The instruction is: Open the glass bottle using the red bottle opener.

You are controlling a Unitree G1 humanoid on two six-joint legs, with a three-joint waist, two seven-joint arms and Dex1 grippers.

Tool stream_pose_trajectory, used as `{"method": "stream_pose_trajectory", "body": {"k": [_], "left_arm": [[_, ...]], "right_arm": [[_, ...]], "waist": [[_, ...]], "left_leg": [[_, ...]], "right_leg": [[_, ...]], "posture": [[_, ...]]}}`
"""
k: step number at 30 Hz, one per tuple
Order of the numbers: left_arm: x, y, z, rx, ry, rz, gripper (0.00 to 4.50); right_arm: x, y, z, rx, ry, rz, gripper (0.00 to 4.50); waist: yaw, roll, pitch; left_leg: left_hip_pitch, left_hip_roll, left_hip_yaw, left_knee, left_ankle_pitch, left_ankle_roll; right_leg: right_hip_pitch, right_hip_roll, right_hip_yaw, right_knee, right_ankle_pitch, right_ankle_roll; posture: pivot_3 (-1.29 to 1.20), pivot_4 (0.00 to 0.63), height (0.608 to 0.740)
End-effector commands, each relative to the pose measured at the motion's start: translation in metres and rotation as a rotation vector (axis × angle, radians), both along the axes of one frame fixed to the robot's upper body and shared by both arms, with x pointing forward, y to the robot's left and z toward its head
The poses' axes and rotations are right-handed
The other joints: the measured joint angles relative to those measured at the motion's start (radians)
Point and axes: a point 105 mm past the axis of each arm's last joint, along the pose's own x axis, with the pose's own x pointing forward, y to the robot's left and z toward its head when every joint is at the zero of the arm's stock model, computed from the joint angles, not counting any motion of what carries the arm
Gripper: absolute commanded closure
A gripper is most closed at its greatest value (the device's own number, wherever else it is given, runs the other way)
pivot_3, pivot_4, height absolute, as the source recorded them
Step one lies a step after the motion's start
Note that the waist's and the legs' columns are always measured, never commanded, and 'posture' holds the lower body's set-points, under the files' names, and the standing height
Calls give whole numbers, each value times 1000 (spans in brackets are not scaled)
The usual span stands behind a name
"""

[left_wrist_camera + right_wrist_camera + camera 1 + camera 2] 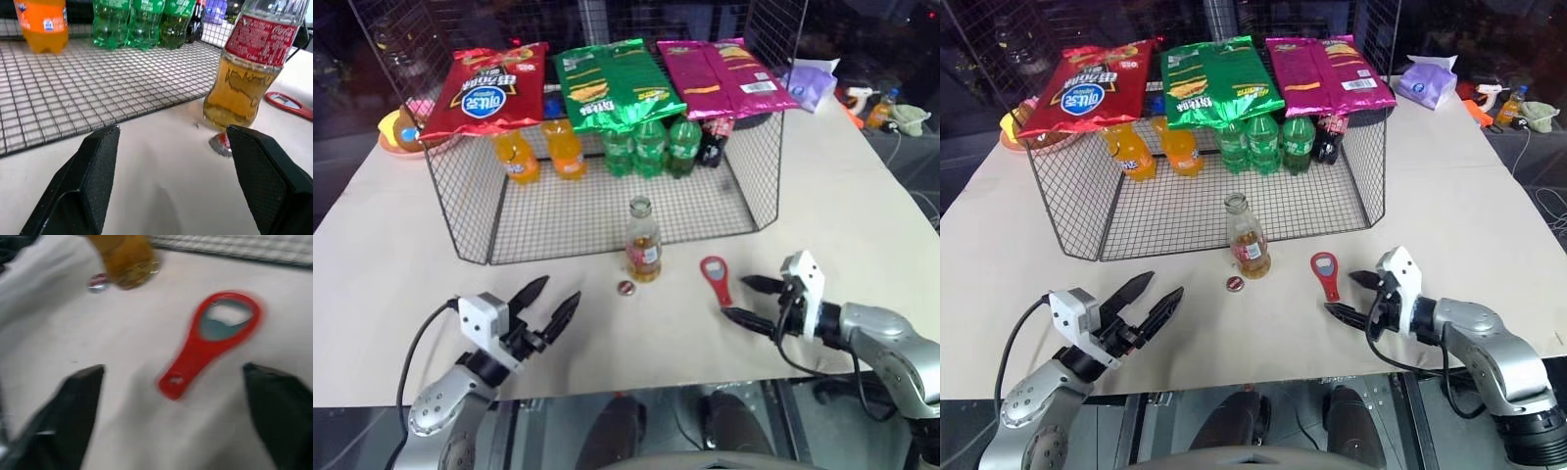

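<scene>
Glass bottle (643,245): clear, narrow neck, amber liquid in lower half, red/white label, mouth uncapped. Stands upright on pale matte worktop (862,196), just in front of wire-mesh rack (460,211). Small round red metal cap (626,287) lies flat on worktop just beside bottle base, toward robot's left.

Red bottle opener (715,278): flat, glossy red, rounded ring head w/ whitish-grey centre, tapering handle w/ small hole at the end. Lies flat on worktop to right of bottle, apart from it, ring end toward rack.

Rack: thin dark wire grid, open front. Inside: orange plastic bottles (540,154), green plastic bottles (651,147), one dark bottle. On top: crinkly foil snack bags, red (489,88), green (612,83), magenta (720,76).

L pincer (550,302): black tapered fingers w/ ribbed pads, spread wide, nothing between, roughly level, aimed toward bottle, well short of it.

R pincer (746,302): black fingers spread wide, empty, angled down & inward, tips near opener handle, not touching.
</scene>
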Motion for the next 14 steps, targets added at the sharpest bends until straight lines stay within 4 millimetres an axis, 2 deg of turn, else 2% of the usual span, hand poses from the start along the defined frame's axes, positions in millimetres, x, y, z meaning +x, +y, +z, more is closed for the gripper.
{"method": "stream_pose_trajectory", "body": {"k": [1,5,9,14], "left_arm": [[-3,7,0,79,-1,22,903],[-7,18,-3,139,21,33,903],[-11,23,-3,177,36,21,903],[-13,25,-3,220,41,14,903]], "right_arm": [[-1,-20,5,-13,-77,-32,50],[-5,-46,4,-46,-172,-84,50],[-15,-64,-2,-109,-224,-57,50],[-16,-72,-5,-120,-242,-58,50]], "waist": [[0,0,0],[-1,0,0],[-2,0,0],[-3,0,0]], "left_leg": [[0,0,0,0,0,0],[0,0,1,0,0,0],[1,0,1,0,-1,1],[2,1,1,0,-1,1]], "right_leg": [[0,0,0,0,0,0],[0,0,1,0,0,0],[0,0,1,0,0,0],[1,0,2,1,0,0]], "posture": [[0,150,740],[0,150,740],[0,150,740],[0,150,740]]}}
